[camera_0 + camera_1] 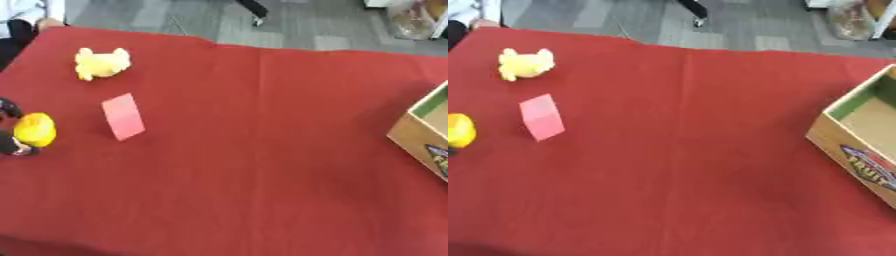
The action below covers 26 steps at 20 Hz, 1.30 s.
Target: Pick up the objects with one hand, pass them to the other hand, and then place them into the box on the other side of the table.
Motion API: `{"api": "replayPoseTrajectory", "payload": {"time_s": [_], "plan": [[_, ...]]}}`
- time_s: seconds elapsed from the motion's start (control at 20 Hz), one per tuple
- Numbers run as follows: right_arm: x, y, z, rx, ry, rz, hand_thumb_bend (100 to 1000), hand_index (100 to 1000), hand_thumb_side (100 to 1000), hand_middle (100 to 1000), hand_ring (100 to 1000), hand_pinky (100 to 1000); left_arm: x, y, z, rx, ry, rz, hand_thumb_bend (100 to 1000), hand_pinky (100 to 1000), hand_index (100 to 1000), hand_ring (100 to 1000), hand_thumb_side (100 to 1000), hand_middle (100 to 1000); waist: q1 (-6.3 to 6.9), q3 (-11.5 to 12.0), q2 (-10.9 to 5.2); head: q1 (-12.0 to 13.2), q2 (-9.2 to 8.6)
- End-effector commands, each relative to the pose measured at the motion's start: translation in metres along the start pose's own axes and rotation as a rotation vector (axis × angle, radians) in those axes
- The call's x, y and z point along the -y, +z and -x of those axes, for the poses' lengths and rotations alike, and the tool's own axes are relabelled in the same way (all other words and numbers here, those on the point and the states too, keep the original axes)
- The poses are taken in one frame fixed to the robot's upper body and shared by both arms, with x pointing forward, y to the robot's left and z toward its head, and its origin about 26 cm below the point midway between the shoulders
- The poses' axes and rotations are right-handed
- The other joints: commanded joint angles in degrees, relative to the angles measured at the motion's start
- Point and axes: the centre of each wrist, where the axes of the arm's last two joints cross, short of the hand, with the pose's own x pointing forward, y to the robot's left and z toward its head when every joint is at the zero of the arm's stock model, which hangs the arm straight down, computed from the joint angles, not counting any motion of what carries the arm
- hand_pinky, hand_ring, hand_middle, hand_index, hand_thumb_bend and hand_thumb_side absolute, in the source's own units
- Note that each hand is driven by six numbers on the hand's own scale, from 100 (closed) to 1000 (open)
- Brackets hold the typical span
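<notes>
— What is your left hand doing right now?

— My left hand [10,127] is showing at the left edge of the table, dark fingers curling round a yellow rounded object [35,129]. I am gripping it from above and below (only the fingertips are showing, the rest is running out of view).

— And your right hand?

— It is not appearing in either view.

— What else is lying on the table?

— A red tablecloth [254,165] is covering the whole surface. A pink cube-shaped block [122,116] is lying just beside the yellow object, towards the middle of the table. Further back, near the far left corner, a pale yellow plush toy [101,63] is sitting apart from both.

— Where is the box?

— The cardboard box [859,150] is standing open at the right edge, well apart from everything on the left. Its inside is looking tan with a green inner wall, and a coloured label is showing on its outer side (I cannot read it).
</notes>
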Motion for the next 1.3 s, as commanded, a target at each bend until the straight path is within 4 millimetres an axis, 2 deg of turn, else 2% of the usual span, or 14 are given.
{"api": "replayPoseTrajectory", "payload": {"time_s": [0.05,0.25,0.4,0.5,0.95,1.3], "plan": [[0.002,-0.002,-0.005,0.018,0.015,-0.001,100,927,598,892,761,862,-0.012,0.003,0.004,-0.006,-0.007,-0.023,476,781,740,808,143,769,0.14,-0.07,-0.7,0.34,-0.57],[0.003,-0.002,-0.004,0.015,0.014,-0.001,100,927,601,891,759,862,-0.01,0.002,0.005,-0.007,-0.005,-0.012,405,772,694,801,100,758,0.12,-0.04,-0.69,0.4,-0.53],[0.003,-0.002,-0.004,0.015,0.014,-0.002,100,927,602,890,759,862,-0.008,0.002,0.005,-0.007,0.0,-0.01,287,754,628,782,100,735,0.08,0.0,-0.73,0.46,-0.53],[0.003,-0.002,-0.004,0.016,0.013,-0.002,100,927,602,890,758,862,-0.008,0.002,0.005,-0.006,0.005,-0.014,248,748,593,776,100,726,0.06,0.03,-0.76,0.48,-0.54],[0.003,-0.002,-0.005,0.017,0.014,-0.004,100,927,605,889,758,863,-0.012,0.01,-0.002,0.032,0.01,-0.05,197,740,517,751,100,690,0.05,0.24,-0.92,-0.13,-0.96],[0.004,-0.002,-0.005,0.018,0.016,-0.005,100,928,606,888,758,864,-0.022,0.023,-0.012,0.085,0.02,-0.124,176,737,499,734,100,667,0.04,0.48,-1.02,-0.26,-1.16]]}}
